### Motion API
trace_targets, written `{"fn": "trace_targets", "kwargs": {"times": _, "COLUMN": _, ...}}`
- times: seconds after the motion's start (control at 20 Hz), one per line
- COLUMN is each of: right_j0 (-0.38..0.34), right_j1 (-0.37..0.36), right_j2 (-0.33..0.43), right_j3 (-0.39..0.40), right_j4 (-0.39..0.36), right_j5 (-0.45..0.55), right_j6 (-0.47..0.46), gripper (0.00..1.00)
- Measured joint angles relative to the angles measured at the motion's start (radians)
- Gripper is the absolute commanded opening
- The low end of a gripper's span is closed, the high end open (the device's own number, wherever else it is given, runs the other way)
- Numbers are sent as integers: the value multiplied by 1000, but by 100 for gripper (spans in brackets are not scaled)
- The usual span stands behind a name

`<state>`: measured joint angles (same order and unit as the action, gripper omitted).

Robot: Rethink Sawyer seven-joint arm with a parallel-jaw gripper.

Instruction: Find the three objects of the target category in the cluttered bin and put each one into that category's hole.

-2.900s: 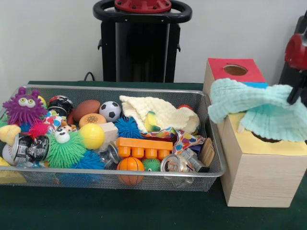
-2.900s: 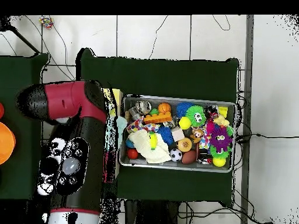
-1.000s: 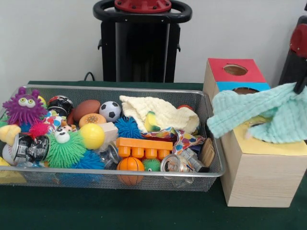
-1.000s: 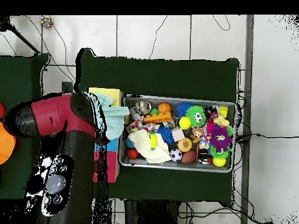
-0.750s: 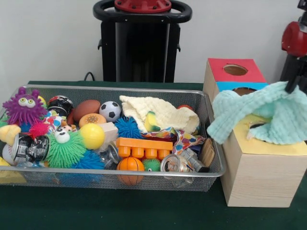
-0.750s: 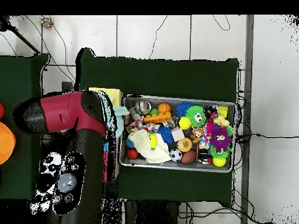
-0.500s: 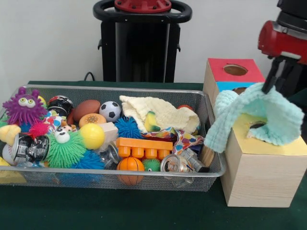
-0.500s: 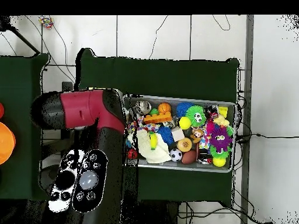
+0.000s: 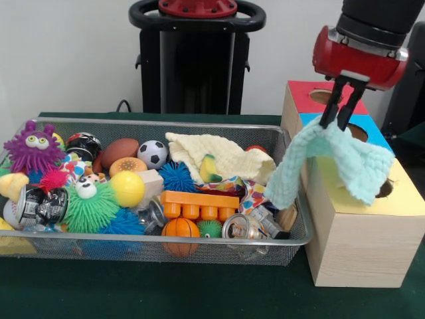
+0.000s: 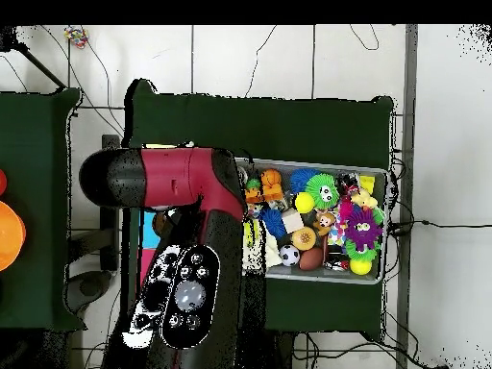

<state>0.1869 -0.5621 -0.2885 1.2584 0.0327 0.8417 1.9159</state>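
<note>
My gripper (image 9: 332,125) is shut on a mint-green cloth (image 9: 345,158) and holds it by the top. The cloth hangs over the left edge of the wooden box (image 9: 358,246), one end dangling toward the wire bin (image 9: 166,240). The box top has a red section with a hole (image 9: 325,97), a blue section (image 9: 372,133) and a yellow section (image 9: 405,199); the cloth partly hides the blue and yellow holes. A pale yellow cloth (image 9: 222,156) and a patterned cloth (image 9: 255,194) lie in the bin. In the overhead view the arm (image 10: 192,192) covers the gripper and the box.
The bin is packed with balls, spiky toys, crushed cans (image 9: 242,227), an orange block (image 9: 199,203) and a purple monster toy (image 9: 33,147). Its right wall stands close against the box. In the overhead view the bin rim (image 10: 327,281) shows to the right of the arm.
The gripper has swung left from beyond the box's right side to above its left edge, carrying the mint cloth up off the yellow section toward the bin.
</note>
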Motion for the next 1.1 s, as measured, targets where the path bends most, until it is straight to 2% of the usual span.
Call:
{"fn": "trace_targets", "kwargs": {"times": 0.3, "right_j0": 12, "right_j1": 8, "right_j2": 0, "right_j3": 9, "right_j4": -3, "right_j5": 0, "right_j6": 0, "gripper": 0}}
{"fn": "trace_targets", "kwargs": {"times": 1.1, "right_j0": 109, "right_j1": 19, "right_j2": 0, "right_j3": 9, "right_j4": -7, "right_j5": 0, "right_j6": 0, "gripper": 0}}
